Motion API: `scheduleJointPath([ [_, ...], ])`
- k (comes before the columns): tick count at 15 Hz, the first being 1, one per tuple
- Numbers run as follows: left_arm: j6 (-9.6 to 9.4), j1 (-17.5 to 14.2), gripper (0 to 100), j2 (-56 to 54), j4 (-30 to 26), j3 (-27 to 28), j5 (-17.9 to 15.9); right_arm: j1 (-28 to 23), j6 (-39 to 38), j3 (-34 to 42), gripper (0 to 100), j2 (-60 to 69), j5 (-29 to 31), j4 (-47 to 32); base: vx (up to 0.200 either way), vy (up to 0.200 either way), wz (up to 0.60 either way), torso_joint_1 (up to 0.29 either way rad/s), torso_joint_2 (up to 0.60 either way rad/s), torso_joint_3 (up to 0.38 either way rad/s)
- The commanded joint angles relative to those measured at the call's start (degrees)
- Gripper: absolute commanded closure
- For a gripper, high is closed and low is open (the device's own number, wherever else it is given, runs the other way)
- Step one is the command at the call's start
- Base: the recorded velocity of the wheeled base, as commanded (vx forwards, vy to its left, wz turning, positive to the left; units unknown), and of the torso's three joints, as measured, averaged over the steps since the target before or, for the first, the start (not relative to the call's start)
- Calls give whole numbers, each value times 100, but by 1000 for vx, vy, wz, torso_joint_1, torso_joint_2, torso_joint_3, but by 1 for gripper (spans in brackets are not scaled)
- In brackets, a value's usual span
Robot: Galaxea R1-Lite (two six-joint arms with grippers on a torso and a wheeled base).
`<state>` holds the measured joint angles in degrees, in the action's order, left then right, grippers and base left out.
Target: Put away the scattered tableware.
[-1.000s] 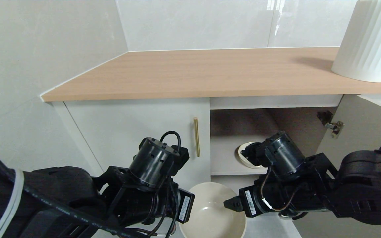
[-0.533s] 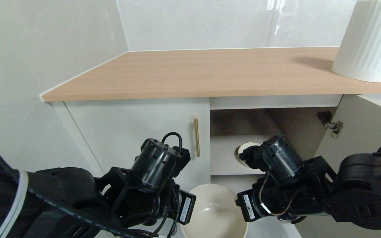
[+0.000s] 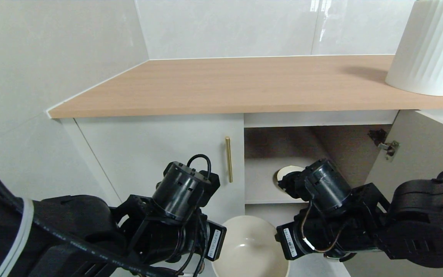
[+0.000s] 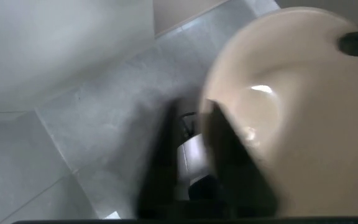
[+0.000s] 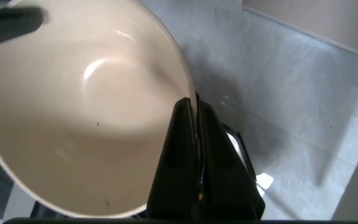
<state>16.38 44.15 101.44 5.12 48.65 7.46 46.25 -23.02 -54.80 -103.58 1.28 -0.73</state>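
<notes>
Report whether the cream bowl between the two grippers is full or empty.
Empty. The bowl shows a bare, glossy inside in all three views.

Wooden countertop (image 3: 244, 84) over white cabinet (image 3: 148, 154), right door (image 3: 417, 154) open, glossy tiled walls (image 3: 52, 50).

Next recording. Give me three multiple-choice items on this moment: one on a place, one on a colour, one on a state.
1. The white ribbed vessel stands:
A. inside the cabinet
B. on the countertop
C. on the floor

2. The bowl is:
A. cream
B. blue
C. black

3. The right cabinet door is:
A. shut
B. missing
C. open

Answers: B, it stands at the right end of the wooden top. A, the head view and both wrist views show it cream. C, it is swung outward, which bares its hinge and the shelf inside.
</notes>
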Motion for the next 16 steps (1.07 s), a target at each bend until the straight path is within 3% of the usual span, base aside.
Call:
scheduleJointPath([
  [1,40,-3,0,-10,86,21,10,7,-1,4,100,-13,-5,12,0,0,0,0,0,0],
  [4,40,-3,0,-10,244,4,238,-64,-28,4,100,-74,39,12,0,0,0,0,0,0],
  [7,40,-12,0,-72,253,4,273,-767,-476,-66,100,-312,83,73,0,0,0,0,0,0],
  [11,49,-12,0,-230,253,21,317,-2129,-1196,-427,100,-953,92,398,0,0,0,0,0,0],
  [16,84,-21,0,-256,253,21,317,-2551,-1689,-629,100,-1437,531,1128,0,0,0,0,0,0],
])
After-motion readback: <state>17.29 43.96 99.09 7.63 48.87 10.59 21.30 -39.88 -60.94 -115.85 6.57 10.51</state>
